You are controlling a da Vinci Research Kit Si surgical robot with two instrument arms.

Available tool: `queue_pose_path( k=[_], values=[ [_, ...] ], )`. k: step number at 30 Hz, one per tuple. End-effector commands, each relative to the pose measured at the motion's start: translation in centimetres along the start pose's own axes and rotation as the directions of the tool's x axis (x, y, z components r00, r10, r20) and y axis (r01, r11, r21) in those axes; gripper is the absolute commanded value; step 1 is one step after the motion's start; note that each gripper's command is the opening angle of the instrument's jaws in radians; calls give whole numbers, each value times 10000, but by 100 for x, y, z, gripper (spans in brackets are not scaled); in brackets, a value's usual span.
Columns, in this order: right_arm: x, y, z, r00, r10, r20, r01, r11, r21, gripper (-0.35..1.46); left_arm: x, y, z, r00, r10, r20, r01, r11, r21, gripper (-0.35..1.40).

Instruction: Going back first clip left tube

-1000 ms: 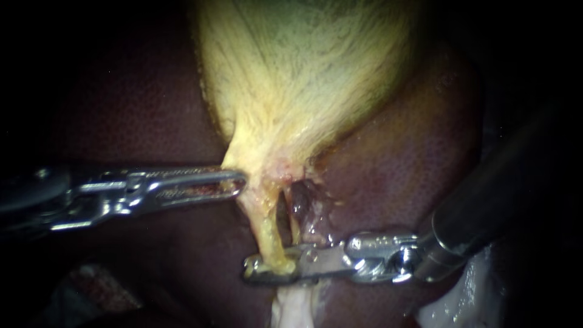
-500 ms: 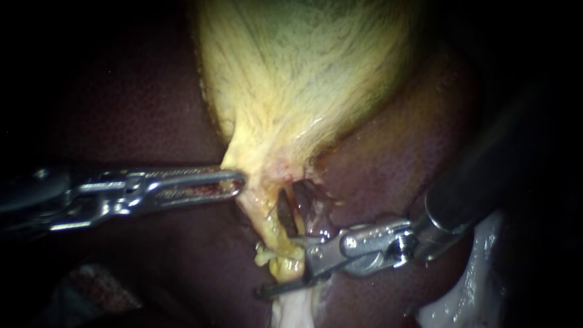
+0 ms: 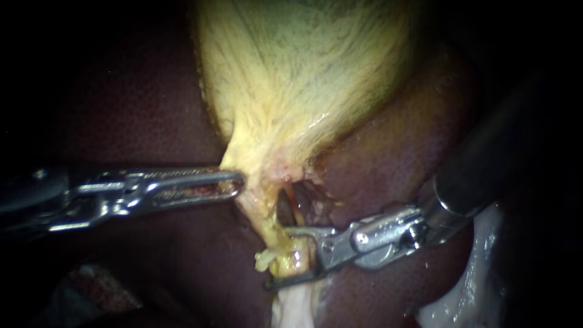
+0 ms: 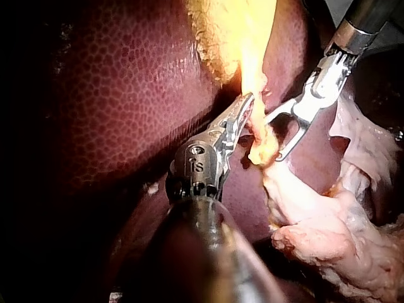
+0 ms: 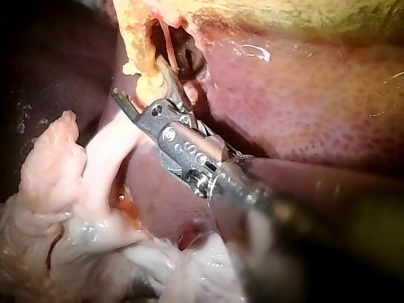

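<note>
So the left instrument [image 3: 234, 182] has a long, skinny tool in shiny silver steel, with a slot cut down its length and fine teeth along the edges. Behind that there's a chunkier steel knuckle with a round pivot pin, then a smooth round shaft. I think it's dark grey or black, but the light's poor back there. The right instrument [image 3: 278, 258] is silver too, but its tool is thinner and wiry. It sits on a blocky link dotted with small round rivets, with a bright collar on a fat, dark, glossy shaft.
</note>
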Motion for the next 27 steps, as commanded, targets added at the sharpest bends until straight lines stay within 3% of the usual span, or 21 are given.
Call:
queue_pose_path(
  k=[1,15,27],
  values=[
    [1,0,-5,10000,-43,-7,43,10000,-76,60,1,1,1,10000,2,-5,-2,10000,8,-27],
    [26,1,-86,9939,-1098,122,1103,9913,-712,60,4,18,10,10000,19,-5,-19,10000,19,-23],
    [42,7,-127,9841,-1759,237,1772,9808,-808,60,18,24,29,9999,91,50,-91,9999,-64,-21]
  ],
)
